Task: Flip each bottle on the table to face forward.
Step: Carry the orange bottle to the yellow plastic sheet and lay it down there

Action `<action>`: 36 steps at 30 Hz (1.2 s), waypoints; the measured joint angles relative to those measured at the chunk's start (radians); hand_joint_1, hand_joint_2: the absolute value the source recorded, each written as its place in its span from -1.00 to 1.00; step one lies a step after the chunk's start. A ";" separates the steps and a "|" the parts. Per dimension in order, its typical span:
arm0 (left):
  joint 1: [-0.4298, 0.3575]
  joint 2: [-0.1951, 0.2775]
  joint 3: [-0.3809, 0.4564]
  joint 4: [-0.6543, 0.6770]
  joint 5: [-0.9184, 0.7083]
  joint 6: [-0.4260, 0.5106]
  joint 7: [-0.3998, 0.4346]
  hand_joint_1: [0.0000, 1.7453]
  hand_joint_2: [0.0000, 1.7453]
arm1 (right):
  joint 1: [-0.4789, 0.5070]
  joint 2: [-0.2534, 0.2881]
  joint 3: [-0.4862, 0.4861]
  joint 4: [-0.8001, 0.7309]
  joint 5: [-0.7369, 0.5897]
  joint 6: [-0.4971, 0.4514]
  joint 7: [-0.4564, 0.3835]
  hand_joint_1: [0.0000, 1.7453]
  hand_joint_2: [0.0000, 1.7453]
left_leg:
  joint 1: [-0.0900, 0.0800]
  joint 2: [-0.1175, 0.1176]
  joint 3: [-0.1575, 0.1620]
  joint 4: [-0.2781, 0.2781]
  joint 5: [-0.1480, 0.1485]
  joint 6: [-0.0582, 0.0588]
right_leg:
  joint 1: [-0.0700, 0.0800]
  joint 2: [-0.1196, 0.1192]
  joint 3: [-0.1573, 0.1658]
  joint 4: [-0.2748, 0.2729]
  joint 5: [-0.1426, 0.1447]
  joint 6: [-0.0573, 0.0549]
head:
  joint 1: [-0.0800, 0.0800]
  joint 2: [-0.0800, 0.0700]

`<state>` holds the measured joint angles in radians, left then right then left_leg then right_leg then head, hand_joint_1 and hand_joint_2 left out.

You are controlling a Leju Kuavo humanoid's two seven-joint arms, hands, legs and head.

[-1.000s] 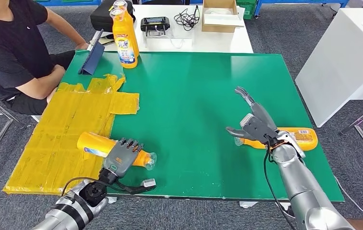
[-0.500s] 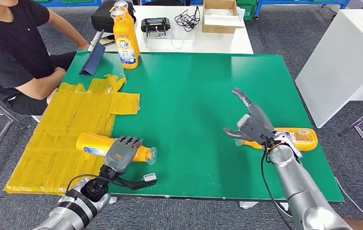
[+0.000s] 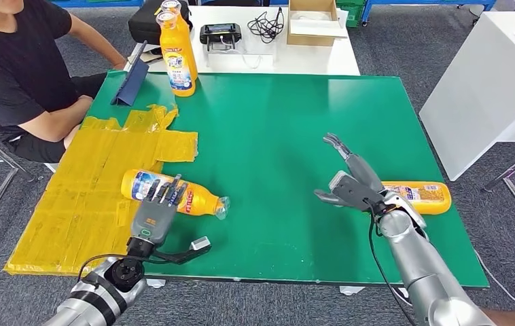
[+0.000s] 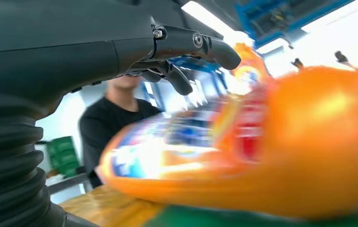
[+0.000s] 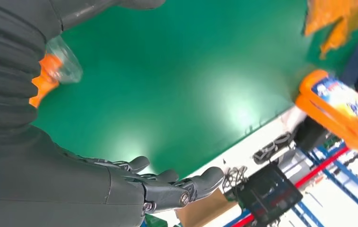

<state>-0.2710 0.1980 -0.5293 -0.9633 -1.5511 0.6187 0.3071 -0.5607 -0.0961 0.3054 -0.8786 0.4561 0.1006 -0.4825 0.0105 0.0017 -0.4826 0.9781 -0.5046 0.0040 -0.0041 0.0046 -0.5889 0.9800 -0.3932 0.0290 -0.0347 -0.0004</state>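
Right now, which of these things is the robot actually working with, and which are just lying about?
Job:
bottle under the left robot hand
bottle by the right robot hand
upright bottles

Lying about:
yellow tape patch
blue folder
cardboard box
cables

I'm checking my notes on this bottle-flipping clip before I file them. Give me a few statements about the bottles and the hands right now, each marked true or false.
1. The bottle by the left hand lies on its side, label up. True: that bottle lies partly on the yellow tape patch, cap toward the green table.
2. The right hand grips a bottle. False: its fingers are spread, holding nothing, and the bottle behind it lies on the table.
3. Upright bottles stand at the table's far left corner. True.
4. The left hand has lifted its bottle off the table. False: the bottle lies flat, with the fingers laid over it.
5. A person sits at the table's left side. True.
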 joint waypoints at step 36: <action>0.439 -0.324 0.682 -0.825 1.561 -0.751 -1.010 -1.00 -1.00 | 0.236 -0.280 -0.114 -0.164 0.288 -0.097 0.132 -1.00 1.00 | -0.003 -0.001 -0.008 0.000 -0.002 0.003 | -0.003 -0.002 -0.005 -0.002 0.000 0.000 | 0.000 0.000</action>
<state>0.1681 -0.1257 0.1526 -1.7887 0.0098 -0.1320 -0.7030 -0.3247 -0.3763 0.1919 -1.0430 0.7440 0.0038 -0.3507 0.0078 0.0008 -0.4901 0.9783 -0.5068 0.0075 -0.0072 0.0026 -0.5938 0.9777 -0.3934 0.0294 -0.0349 -0.0004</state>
